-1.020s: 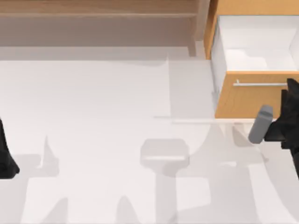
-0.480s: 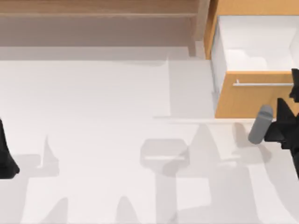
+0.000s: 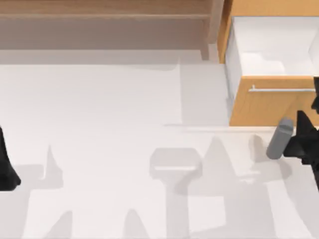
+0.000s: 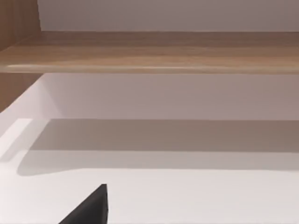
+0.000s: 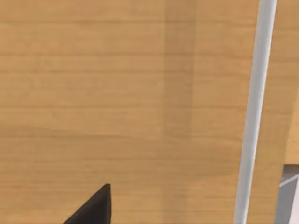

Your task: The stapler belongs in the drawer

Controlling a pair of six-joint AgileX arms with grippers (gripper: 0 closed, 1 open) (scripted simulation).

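the right gripper (image 3: 299, 142) holds the grey stapler (image 3: 279, 138) just in front of the drawer (image 3: 259, 107), below its silver handle (image 3: 281, 90). the stapler's long side points up toward the open white box, which lies straight beyond. the left gripper (image 3: 6, 172) sits far from the drawer; i cannot tell its fingers.

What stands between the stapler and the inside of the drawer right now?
The drawer's own orange-tan front panel, with its silver bar handle. The grey stapler is at the right gripper, just in front of that panel at the table's right side; the open white compartment lies behind it. Nothing else visible intervenes. The left arm sits parked at the left edge.
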